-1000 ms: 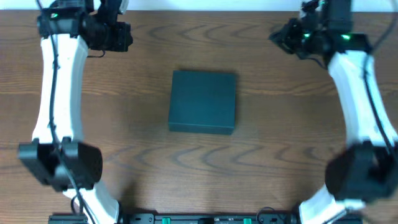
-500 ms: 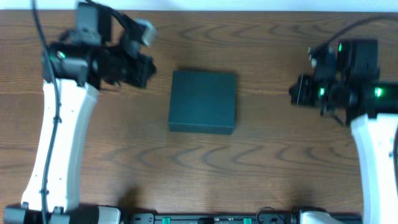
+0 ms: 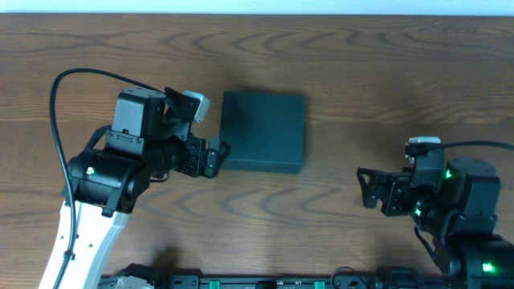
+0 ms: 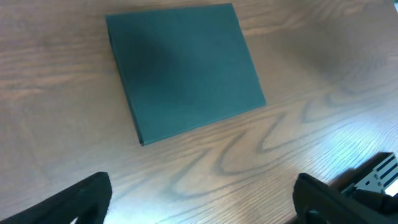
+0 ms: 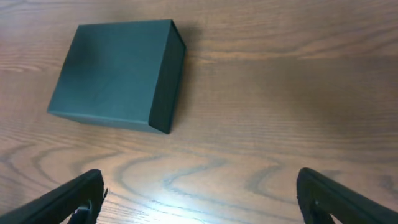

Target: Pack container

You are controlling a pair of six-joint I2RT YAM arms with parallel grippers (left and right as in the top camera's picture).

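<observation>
The container [image 3: 263, 131] is a dark green matte box, lid shut, lying flat in the middle of the wooden table. My left gripper [image 3: 215, 154] sits just off its near left corner, pointing at it. In the left wrist view the container [image 4: 183, 68] lies ahead, and the left gripper [image 4: 202, 208] is open over bare wood. My right gripper [image 3: 365, 187] is to the container's right and nearer the front, well apart from it. From the right wrist, the container [image 5: 115, 74] shows at upper left; the right gripper [image 5: 202, 202] stands open and holds nothing.
The wooden table [image 3: 361, 72] stretches to a pale strip along its far edge. A dark rail with green lights [image 3: 265, 282] runs along the near edge. A finger of the left gripper shows at the left wrist view's lower right.
Both arms swung from the far corners toward the near edge. The left one now sits beside the container. Both grippers went from shut to open.
</observation>
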